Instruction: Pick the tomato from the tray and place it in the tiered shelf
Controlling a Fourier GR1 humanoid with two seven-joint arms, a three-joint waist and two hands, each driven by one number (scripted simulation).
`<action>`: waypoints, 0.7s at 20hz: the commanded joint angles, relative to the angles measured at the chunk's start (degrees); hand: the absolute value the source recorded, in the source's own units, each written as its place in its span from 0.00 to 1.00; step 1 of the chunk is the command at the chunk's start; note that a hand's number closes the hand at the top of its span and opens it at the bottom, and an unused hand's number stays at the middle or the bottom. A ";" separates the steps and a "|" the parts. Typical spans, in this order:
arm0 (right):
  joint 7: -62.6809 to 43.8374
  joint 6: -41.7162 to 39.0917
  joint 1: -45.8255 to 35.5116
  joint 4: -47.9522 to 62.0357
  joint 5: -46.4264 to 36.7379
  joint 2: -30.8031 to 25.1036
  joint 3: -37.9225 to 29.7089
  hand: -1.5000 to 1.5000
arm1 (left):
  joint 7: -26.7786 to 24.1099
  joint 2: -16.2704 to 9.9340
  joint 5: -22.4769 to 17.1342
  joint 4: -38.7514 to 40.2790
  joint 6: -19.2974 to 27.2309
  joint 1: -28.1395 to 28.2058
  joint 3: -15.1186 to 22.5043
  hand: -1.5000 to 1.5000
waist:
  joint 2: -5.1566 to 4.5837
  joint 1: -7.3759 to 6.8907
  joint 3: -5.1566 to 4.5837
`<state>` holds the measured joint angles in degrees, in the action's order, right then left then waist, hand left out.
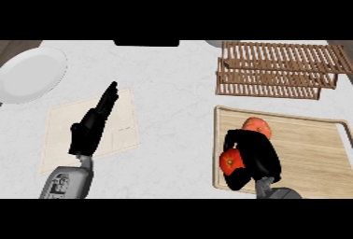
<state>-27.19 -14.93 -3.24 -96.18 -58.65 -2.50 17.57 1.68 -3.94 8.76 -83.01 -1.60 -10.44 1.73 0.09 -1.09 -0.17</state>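
Note:
A wooden tray (pixel 310 154) lies at the right on the white counter. My right hand (pixel 254 156) is over the tray's left part, fingers curled round a red tomato (pixel 231 160) with a dark stem spot. Just beyond the hand, a second round orange-red fruit (pixel 257 125) rests on the tray, partly hidden by the fingers. The brown slatted tiered shelf (pixel 279 70) stands behind the tray at the upper right. My left hand (pixel 89 128) is open with straight fingers pointing away, above a beige mat.
A beige mat (pixel 121 128) lies at the left of the counter. A white plate (pixel 31 74) sits at the far left. A dark object (pixel 146 43) and a white rim (pixel 215 43) show at the counter's back edge.

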 commanded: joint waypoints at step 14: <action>-45.71 23.10 -22.26 -18.94 -3.88 2.49 22.67 1.00 | -0.99 -1.27 -0.63 0.20 -0.68 0.97 -1.52 0.50 | 0.22 0.85 0.10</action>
<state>-60.18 8.99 -19.69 -111.17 -58.01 -0.27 38.89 0.87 -4.35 8.46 -81.58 -1.63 -10.55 0.61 0.24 -0.38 -0.06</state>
